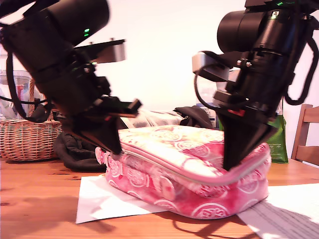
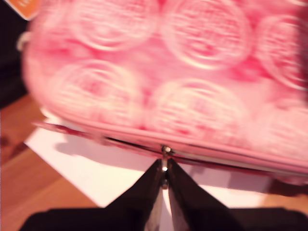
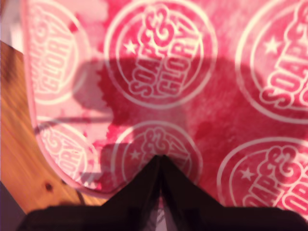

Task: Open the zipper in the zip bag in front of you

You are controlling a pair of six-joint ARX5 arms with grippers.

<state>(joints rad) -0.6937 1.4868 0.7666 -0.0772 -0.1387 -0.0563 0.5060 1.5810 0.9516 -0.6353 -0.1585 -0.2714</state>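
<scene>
The pink zip bag (image 1: 189,174) with white round logos lies on the wooden table (image 1: 40,209). Its silver-grey zipper (image 1: 164,167) runs just under the top panel. At the bag's end on the exterior view's left, my first gripper (image 1: 112,147) is down at the seam. In the first wrist view my first gripper (image 2: 164,168) is shut on the small metal pull of the zipper (image 2: 231,161), at the edge of the zip bag (image 2: 192,72). My second gripper (image 1: 230,164) is shut, with its tips pressed on the top panel near the other end. The second wrist view shows my second gripper (image 3: 161,161) on the zip bag (image 3: 192,96).
A white sheet (image 1: 99,199) lies under the bag and printed papers (image 1: 284,214) sit at the exterior view's right front. Behind are a wicker basket (image 1: 30,137), a dark cloth (image 1: 75,149), a green pouch (image 1: 279,144) and a wooden chair (image 1: 306,134).
</scene>
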